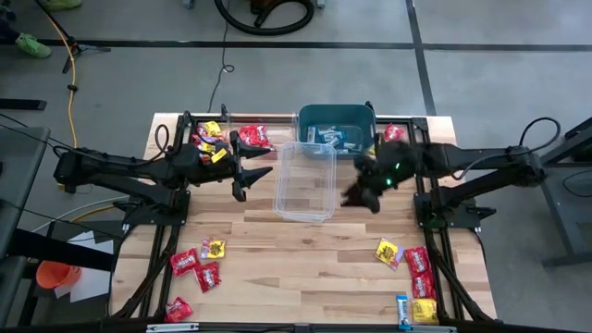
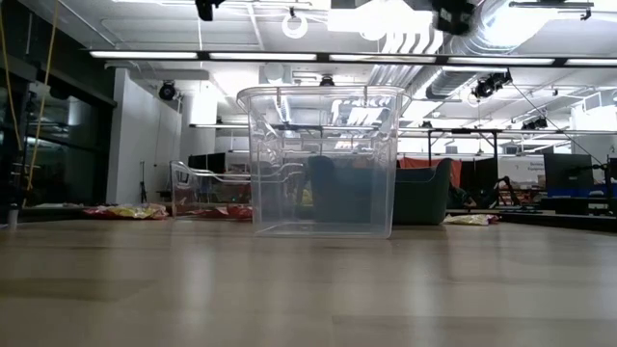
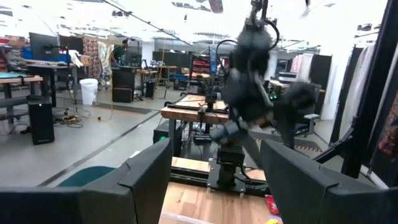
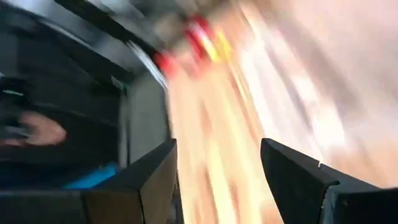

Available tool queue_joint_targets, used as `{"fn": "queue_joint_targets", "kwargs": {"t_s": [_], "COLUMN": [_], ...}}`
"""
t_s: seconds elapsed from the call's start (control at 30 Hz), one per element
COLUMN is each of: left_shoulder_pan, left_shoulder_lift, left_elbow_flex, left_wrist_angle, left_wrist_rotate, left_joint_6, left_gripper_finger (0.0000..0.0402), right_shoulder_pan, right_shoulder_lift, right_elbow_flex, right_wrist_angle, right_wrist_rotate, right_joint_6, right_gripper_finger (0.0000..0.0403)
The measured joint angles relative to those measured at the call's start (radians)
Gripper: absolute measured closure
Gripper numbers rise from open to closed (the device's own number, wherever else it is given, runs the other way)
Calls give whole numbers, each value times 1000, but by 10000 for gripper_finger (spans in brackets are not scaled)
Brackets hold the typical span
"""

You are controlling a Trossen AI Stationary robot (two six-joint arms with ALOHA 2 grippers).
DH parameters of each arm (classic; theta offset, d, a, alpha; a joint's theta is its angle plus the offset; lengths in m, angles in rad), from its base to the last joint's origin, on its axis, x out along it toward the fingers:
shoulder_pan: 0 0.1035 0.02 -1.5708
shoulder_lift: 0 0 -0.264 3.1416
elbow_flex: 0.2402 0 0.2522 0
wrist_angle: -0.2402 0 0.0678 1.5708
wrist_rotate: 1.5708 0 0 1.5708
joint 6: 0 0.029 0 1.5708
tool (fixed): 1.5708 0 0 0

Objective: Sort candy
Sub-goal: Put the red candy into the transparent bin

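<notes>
Seemingly empty, both open grippers, left gripper (image 1: 248,181) and right gripper (image 1: 363,196), hover apart from candy (image 1: 196,266).

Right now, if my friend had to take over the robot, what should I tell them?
Left hand: open, holding nothing, just left of the clear tub.
Right hand: open, no candy seen in it, just right of the same tub and moving fast.
Candy: a pile at the back left, red and yellow packets at the front left, more at the front right, one red packet by the teal bin.
Done: the teal bin holds some light blue packets; the clear tub looks empty.
Left: the loose candy is not sorted yet.
</notes>
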Motion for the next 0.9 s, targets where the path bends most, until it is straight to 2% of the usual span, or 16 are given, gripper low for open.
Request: {"fn": "queue_joint_targets", "kwargs": {"t_s": [0.13,0.2,0.33,0.43,0.57,0.9], "left_shoulder_pan": [0,0,0,0,0,0], "left_shoulder_lift": [0,0,0,0,0,0], "left_elbow_flex": [0,0,0,0,0,0], "left_wrist_angle": [0,-1,-1,-1,-1,-3], "left_wrist_rotate": [-28,-41,-51,-51,-51,-52], "left_joint_6": [0,0,0,0,1,0], "left_gripper_finger": [170,170,170,170,170,170], "right_shoulder_pan": [133,205,341,410,457,464], "right_shoulder_lift": [0,0,0,1,1,60], "right_elbow_flex": [-74,-147,-332,-455,-542,-580], "right_wrist_angle": [-282,-346,-328,-262,-250,-245], "right_wrist_rotate": [100,109,4,-108,-189,-189], "right_joint_6": [224,372,624,737,770,736], "right_gripper_finger": [176,176,176,176,176,176]}}
